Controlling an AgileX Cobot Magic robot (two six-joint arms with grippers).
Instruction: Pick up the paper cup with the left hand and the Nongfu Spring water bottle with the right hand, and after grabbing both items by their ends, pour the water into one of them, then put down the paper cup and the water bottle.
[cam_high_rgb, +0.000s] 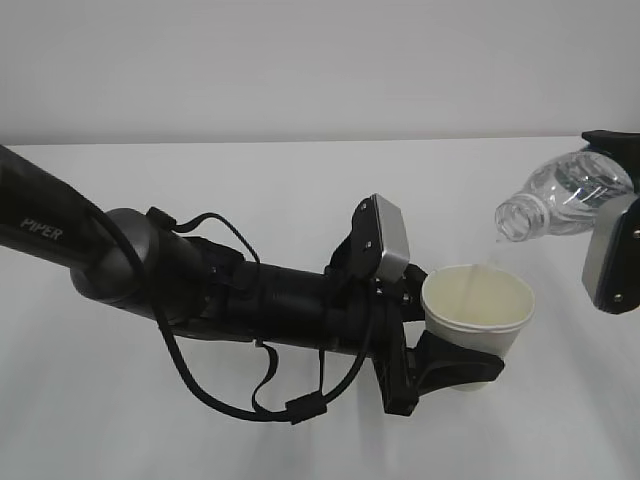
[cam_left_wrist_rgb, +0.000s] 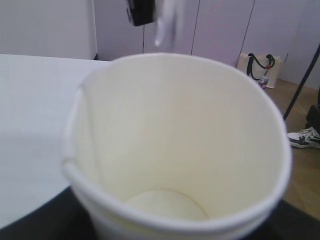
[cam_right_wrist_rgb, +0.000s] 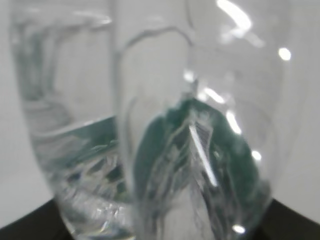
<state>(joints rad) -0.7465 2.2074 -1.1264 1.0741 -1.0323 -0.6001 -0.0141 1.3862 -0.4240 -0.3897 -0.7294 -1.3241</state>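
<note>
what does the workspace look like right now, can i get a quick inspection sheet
surface: white table, bare where visible
job's things: paper cup held upright off the table; water bottle tilted, its open mouth above the cup, thin stream of water falling in
clutter: nothing seen
grippers: left gripper shut on the cup; right gripper shut on the bottle
cables: loose black cables hanging under the left arm
surroundings: plain wall behind; left wrist view shows wood floor, white bag, shoe
</note>
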